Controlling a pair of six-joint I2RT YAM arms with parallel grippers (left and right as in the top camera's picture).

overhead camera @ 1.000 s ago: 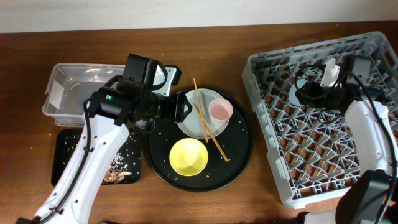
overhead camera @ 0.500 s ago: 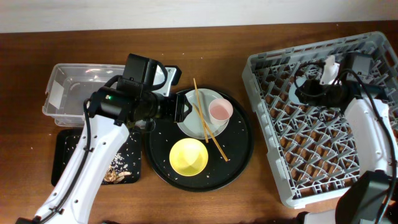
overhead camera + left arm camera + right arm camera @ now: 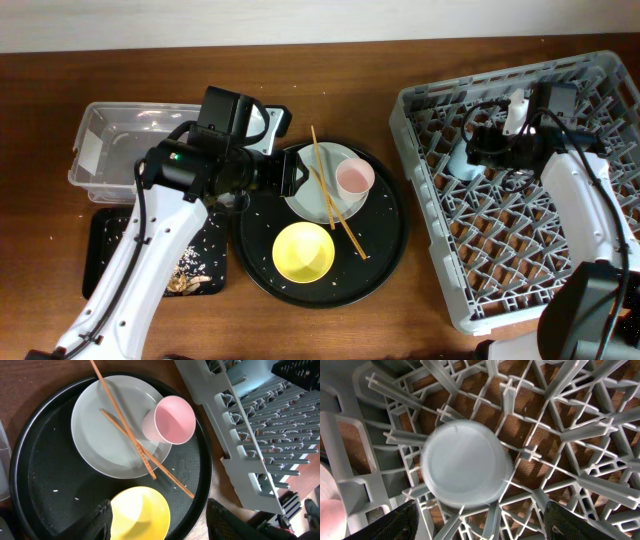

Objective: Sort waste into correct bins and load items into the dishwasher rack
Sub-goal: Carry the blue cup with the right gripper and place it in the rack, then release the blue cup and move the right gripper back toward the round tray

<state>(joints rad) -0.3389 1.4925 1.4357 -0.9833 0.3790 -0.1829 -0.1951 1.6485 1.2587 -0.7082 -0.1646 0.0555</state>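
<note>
Right wrist view: the right end effector [image 3: 482, 522] hangs with its jaws spread wide and empty over the light blue cup [image 3: 465, 462]. The cup looks to sit base-up among the pegs at the far left of the dishwasher rack [image 3: 560, 405]. The left end effector [image 3: 165, 522], also wide and empty, hovers above the round black tray [image 3: 35, 485] with the yellow bowl. The bowl is probably light, stiff, smooth plastic, best pinched over its rim. The pink cup [image 3: 172, 420], standing upright on the plate [image 3: 100, 435], likely handles the same way.
</note>
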